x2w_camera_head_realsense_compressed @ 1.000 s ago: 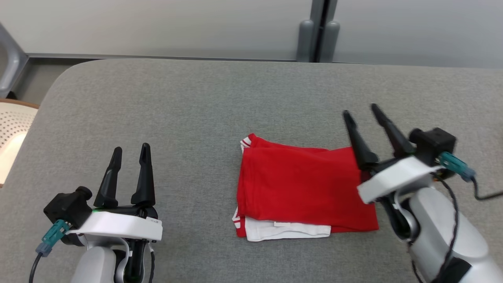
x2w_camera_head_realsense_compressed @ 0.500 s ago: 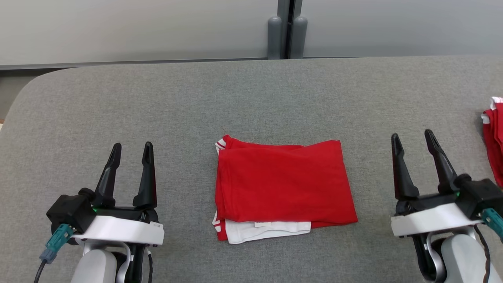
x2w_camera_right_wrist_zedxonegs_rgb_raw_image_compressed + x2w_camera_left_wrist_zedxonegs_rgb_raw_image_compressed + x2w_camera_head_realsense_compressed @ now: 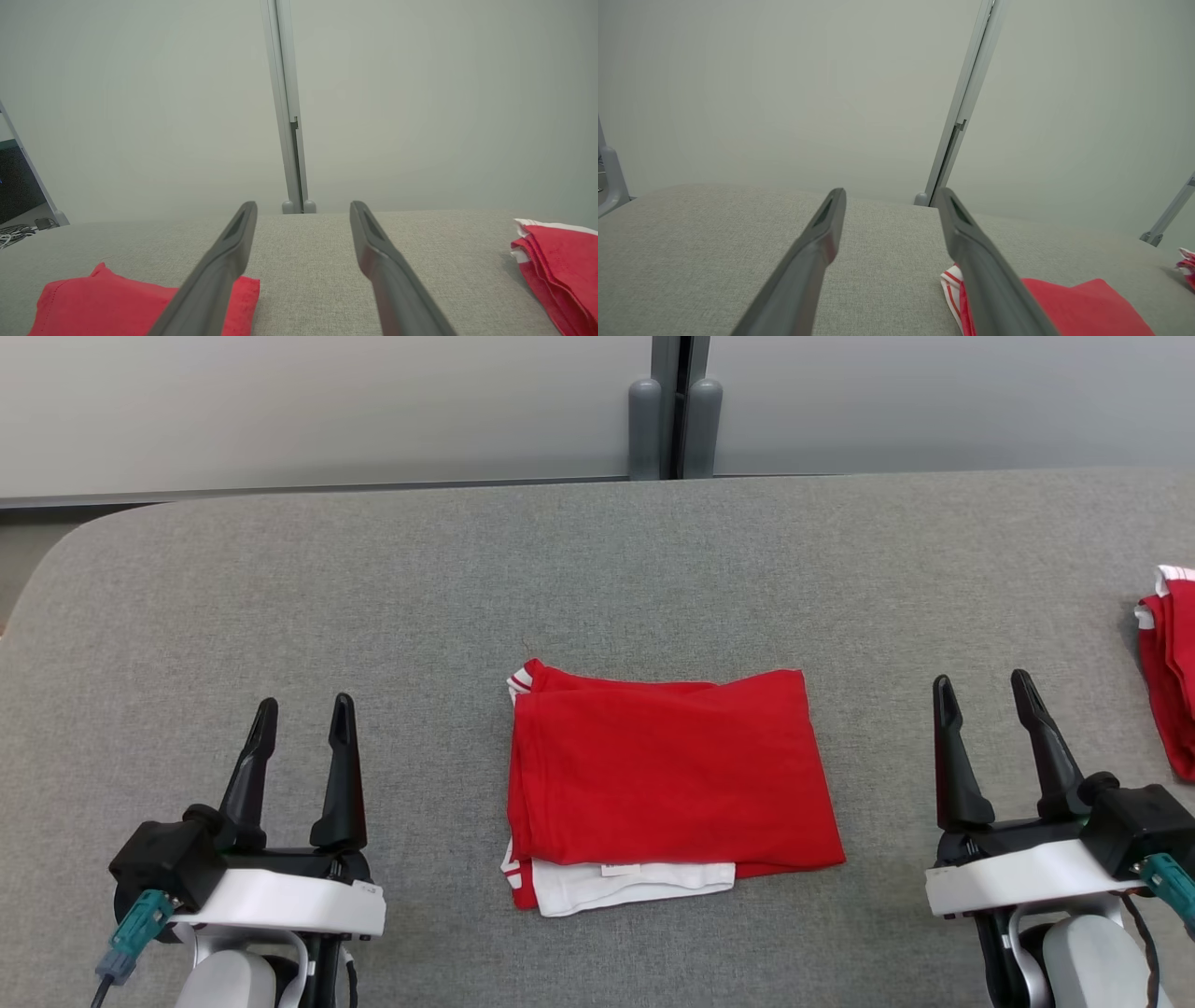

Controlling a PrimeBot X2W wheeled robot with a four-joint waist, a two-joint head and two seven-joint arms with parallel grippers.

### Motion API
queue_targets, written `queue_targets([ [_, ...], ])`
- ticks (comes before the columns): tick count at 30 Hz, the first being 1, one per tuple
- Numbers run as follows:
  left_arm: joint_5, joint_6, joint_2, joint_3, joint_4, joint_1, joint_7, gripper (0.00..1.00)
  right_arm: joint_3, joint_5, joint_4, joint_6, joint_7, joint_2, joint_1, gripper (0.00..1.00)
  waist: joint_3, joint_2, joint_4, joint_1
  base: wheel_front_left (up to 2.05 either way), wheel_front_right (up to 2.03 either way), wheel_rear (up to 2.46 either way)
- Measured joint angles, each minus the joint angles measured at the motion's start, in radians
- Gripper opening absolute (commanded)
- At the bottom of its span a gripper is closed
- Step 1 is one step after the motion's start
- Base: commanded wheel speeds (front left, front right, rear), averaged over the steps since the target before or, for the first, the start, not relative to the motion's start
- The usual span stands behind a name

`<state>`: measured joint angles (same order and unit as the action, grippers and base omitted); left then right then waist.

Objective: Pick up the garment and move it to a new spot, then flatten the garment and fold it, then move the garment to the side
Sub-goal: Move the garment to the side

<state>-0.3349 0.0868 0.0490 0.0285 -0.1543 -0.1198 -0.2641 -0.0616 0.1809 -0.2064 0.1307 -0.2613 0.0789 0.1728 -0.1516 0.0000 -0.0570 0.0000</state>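
**Work item.** The garment [image 3: 667, 784] lies flat on the grey woven table cover [image 3: 373, 597], between the two grippers and touching neither. It is folded into a rough rectangle of smooth red knit fabric. A white layer [image 3: 635, 885] carrying a small label [image 3: 624, 870] protrudes along the edge nearest the robot. Red-and-white striped trim [image 3: 519, 679] shows at the corners on the left gripper's side, where soft creases follow the fold.

**Left gripper** [image 3: 304, 703]. It has two long, tapered, matte black fingers on a white housing. The jaws stand wide apart with nothing between them. The garment lies to its right, clear of the fingertips. In the left wrist view the striped corner sits just beyond the right-hand finger.

**Right gripper** [image 3: 981, 680]. The construction is the same, and the jaws are wide and empty. The garment lies to its left, apart from the fingers. A second stack [image 3: 1169, 663] of folded red fabric with white edging lies to its right, slightly ahead of the fingertips.

**Surroundings.** Ahead of both grippers, the far edge of the cover meets pale, smooth wall panels [image 3: 280, 411]. A grey vertical post [image 3: 672, 420] with rounded feet joins the panels. The corner of the cover ahead of the left gripper is rounded.
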Motion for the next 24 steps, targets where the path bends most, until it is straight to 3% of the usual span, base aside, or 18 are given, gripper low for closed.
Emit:
queue_targets([
  [11, -0.002, 0.002, 0.000, 0.021, -0.016, -0.001, 0.000, 1.00, -0.040, 0.003, -0.048, 0.000, 0.000, -0.008, 0.001, 1.00, -0.010, 0.0000, -0.016, 0.0000, 0.00, 0.00, 0.00],
  [24, -0.010, 0.009, 0.000, 0.053, -0.031, -0.024, 0.000, 1.00, -0.102, 0.042, -0.301, 0.000, 0.000, -0.028, 0.083, 1.00, -0.056, 0.0000, -0.064, 0.0000, 0.00, 0.00, 0.00],
])
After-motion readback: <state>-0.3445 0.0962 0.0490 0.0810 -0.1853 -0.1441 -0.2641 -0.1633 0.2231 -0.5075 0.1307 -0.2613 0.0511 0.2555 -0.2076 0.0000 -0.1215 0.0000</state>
